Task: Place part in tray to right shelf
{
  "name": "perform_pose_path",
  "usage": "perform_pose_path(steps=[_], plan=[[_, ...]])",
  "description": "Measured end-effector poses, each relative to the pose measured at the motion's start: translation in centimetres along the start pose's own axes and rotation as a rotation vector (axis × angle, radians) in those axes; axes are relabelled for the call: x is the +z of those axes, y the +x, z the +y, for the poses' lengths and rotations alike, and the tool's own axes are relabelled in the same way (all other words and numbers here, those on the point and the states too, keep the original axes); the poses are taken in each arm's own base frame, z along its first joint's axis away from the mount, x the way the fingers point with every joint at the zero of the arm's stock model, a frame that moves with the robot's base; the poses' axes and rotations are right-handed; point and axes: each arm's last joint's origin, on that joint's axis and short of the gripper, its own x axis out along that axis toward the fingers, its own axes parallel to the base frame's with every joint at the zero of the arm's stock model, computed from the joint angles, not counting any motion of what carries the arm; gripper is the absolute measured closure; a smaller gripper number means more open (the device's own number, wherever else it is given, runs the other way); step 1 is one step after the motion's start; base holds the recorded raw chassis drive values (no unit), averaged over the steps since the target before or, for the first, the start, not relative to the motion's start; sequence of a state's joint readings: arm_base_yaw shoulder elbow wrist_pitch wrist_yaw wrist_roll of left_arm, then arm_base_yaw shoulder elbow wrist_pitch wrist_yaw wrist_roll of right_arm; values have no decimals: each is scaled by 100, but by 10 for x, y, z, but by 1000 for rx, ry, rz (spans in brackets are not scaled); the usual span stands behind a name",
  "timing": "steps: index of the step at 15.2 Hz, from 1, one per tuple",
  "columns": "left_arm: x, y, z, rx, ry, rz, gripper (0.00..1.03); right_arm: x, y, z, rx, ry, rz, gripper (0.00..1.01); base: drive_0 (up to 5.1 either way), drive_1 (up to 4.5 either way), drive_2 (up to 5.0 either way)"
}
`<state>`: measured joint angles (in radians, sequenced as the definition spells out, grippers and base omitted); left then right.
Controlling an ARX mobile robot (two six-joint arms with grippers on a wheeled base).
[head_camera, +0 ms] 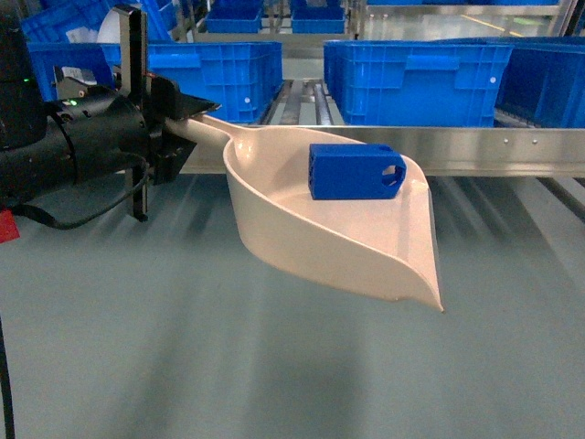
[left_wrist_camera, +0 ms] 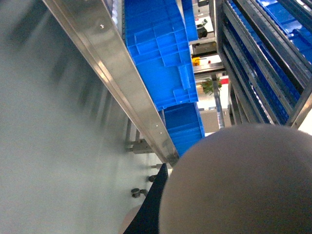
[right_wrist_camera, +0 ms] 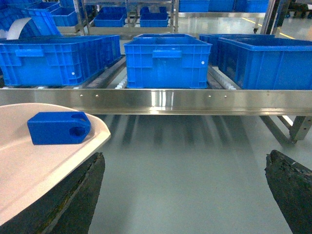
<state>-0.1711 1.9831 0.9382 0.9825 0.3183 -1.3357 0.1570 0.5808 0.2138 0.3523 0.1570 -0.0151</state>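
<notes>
**A:** On the far left of the head view: left gripper (head_camera: 169, 123), reaching in level from the side, fingers clenched around the handle of the tray (head_camera: 302, 215). Carrying step, as it looks.

**B:** And further right, toward the middle?

**A:** Tray held in the air above the grey floor (head_camera: 274, 384), tilted, front lip pointing down and to the right. Part (head_camera: 355, 171) lying inside, near the upper rim, hexagonal hole facing right. Not yet on the shelf.

**B:** Behind it?

**A:** Right shelf (head_camera: 494, 151) with shiny front rail, blue crates (head_camera: 416, 78) standing on the roller lanes, a free gap between two crates.

**B:** Right gripper (right_wrist_camera: 185, 195)?

**A:** Fingers spread wide apart, grasping nothing; tray edge just above the left finger in the right wrist view.

**B:** Next move?

**A:** Probably driving forward to the shelf with the tray, then tipping toward a free lane. Needs slow motion: loose part, sloped tray, easy to slide off too early.
</notes>
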Motion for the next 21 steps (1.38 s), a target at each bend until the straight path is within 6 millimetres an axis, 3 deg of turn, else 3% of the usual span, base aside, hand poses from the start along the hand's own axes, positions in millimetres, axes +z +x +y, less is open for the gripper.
perform_pose_path(steps=[21], plan=[[0, 0, 0, 0, 0, 3, 90, 0, 0, 0, 1, 0, 3, 3, 3, 429, -423]])
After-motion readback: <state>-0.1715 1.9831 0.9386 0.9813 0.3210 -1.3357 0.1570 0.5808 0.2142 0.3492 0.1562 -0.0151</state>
